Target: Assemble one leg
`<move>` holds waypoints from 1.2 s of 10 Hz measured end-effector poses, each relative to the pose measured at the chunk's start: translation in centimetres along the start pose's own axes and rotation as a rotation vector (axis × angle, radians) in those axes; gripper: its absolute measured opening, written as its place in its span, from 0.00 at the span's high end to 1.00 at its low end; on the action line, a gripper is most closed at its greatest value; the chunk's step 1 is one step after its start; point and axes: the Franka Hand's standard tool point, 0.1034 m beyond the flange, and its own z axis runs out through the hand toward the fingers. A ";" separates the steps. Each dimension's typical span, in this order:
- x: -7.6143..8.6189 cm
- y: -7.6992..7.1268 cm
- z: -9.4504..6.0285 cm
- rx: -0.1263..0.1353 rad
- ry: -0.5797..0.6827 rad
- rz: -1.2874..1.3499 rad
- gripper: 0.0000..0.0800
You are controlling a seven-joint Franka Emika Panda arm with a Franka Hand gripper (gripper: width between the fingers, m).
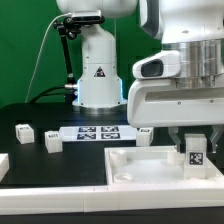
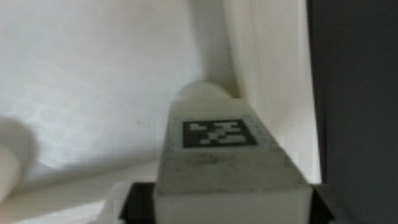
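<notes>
My gripper (image 1: 194,150) is shut on a leg (image 1: 194,154), a small white block with a black-and-white tag facing the camera. It holds the leg upright over the near corner, at the exterior view's right, of the large white square base (image 1: 140,168). In the wrist view the leg (image 2: 217,150) runs out from between my black fingers (image 2: 143,200), its tip close against the base's raised wall (image 2: 267,70). I cannot tell whether the tip touches the base.
Two more loose leg blocks (image 1: 23,130) (image 1: 52,142) lie on the black table at the exterior view's left, and another (image 1: 143,134) lies behind the base. The marker board (image 1: 98,133) lies between them. A white piece (image 1: 3,163) is at the left edge.
</notes>
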 end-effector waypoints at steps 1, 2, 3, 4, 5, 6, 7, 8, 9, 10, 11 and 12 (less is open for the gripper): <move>-0.1 0.2 0.0 0.016 0.010 0.183 0.64; 0.0 0.3 0.0 0.024 0.013 0.318 0.64; -0.1 0.4 0.0 0.031 0.012 0.451 0.64; 0.0 0.5 0.0 0.042 0.015 0.594 0.64; 0.0 0.6 0.0 0.051 0.012 0.691 0.64; 0.0 0.6 0.0 0.054 0.008 0.778 0.64; -0.2 0.6 0.0 0.061 -0.003 0.951 0.64; -0.3 0.5 0.0 0.062 -0.006 1.067 0.64; -0.3 0.4 0.0 0.075 -0.024 1.184 0.64; -0.3 0.5 0.0 0.079 -0.028 1.221 0.64; -0.3 0.5 0.0 0.083 -0.035 1.262 0.64; -0.4 0.4 0.1 0.085 -0.041 1.320 0.60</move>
